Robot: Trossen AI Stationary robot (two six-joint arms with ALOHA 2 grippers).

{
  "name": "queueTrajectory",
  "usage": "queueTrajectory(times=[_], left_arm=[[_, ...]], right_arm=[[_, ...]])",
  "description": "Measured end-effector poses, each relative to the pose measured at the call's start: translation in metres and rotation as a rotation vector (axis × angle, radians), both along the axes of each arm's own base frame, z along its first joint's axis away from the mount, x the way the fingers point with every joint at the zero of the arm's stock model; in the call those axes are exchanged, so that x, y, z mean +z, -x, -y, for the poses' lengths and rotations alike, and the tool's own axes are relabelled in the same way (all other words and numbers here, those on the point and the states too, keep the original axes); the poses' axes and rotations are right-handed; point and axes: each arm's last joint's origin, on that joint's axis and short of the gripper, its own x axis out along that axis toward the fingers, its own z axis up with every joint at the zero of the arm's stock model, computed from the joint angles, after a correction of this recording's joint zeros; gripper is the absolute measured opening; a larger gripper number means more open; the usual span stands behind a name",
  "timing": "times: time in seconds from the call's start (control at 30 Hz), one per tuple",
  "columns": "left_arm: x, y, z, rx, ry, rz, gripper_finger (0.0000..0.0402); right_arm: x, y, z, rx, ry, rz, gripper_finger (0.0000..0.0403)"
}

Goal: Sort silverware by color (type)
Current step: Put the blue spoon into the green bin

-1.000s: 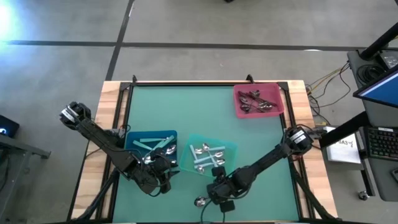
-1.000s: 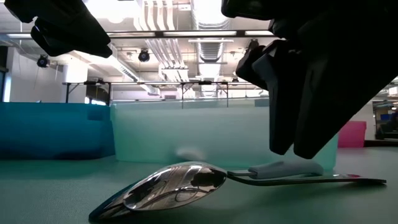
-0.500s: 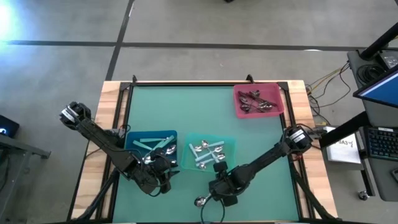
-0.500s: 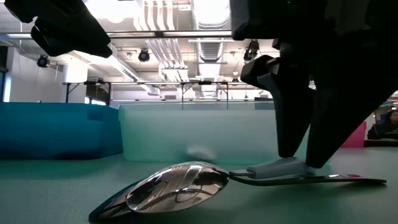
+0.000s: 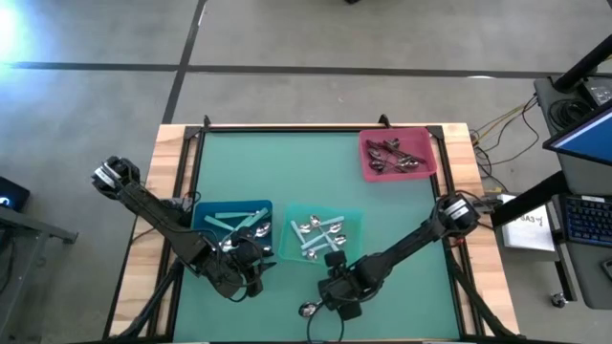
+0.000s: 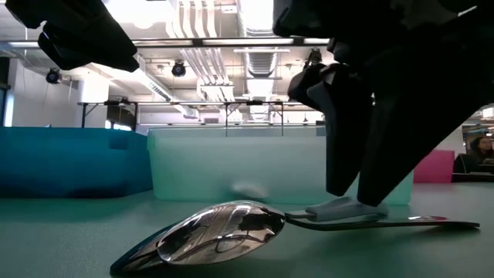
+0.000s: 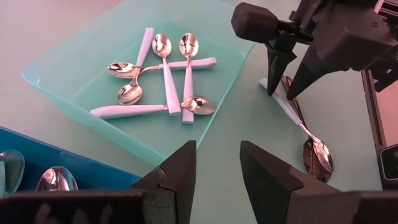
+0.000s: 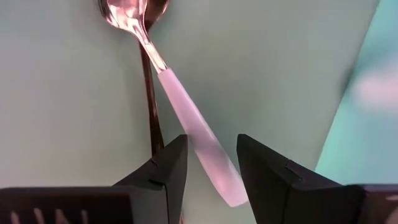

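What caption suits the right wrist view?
Right gripper, open, straddling a teal-handled spoon crossed over a dark spoon on the green table.

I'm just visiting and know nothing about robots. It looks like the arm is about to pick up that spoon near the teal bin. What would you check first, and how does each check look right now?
1. Right end effector open: ok, a gap shows between its fingers.
2. Fingers straddle the teal-handled spoon: ok, the handle runs between them in the right wrist view.
3. Only one spoon in the grasp: not ok, a dark spoon lies crossed under it, close to the fingers.
4. Fingers low enough to close: cannot tell; in the low view they reach about down to the handle.
5. Teal bin ready: ok, it sits beside the spoon and holds matching spoons.
6. Left end effector out of the way: ok, it is over the blue bin.
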Motion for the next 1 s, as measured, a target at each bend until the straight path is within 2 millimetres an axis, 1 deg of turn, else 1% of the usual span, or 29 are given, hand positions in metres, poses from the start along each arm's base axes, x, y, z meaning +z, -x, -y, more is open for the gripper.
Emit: queueTrajectory(times=[0.2, 0.3, 0.5, 0.6, 0.77, 1.0], left_arm=[[0.000, 0.000, 0.000, 0.000, -0.001, -0.002, 0.0109], [0.000, 0.000, 0.000, -0.011, 0.008, -0.011, 0.0109], [-0.001, 0.001, 0.000, -0.014, 0.011, -0.019, 0.0109], [-0.001, 0.001, 0.000, -0.014, 0.010, -0.019, 0.0109], [-0.001, 0.001, 0.000, -0.014, 0.008, -0.022, 0.0109], [-0.001, 0.001, 0.000, -0.014, 0.008, -0.022, 0.0109]], right_arm=[[-0.004, -0.002, -0.001, 0.000, -0.006, 0.010, 0.0131], [-0.012, -0.004, -0.003, 0.005, -0.016, -0.004, 0.0132], [-0.015, -0.006, -0.005, 0.009, -0.031, 0.006, 0.0128], [-0.015, -0.006, -0.005, 0.011, -0.036, 0.006, 0.0106], [-0.015, -0.006, -0.005, 0.016, -0.041, 0.002, 0.0035], [-0.014, -0.006, -0.005, 0.019, -0.037, -0.002, 0.0032]])
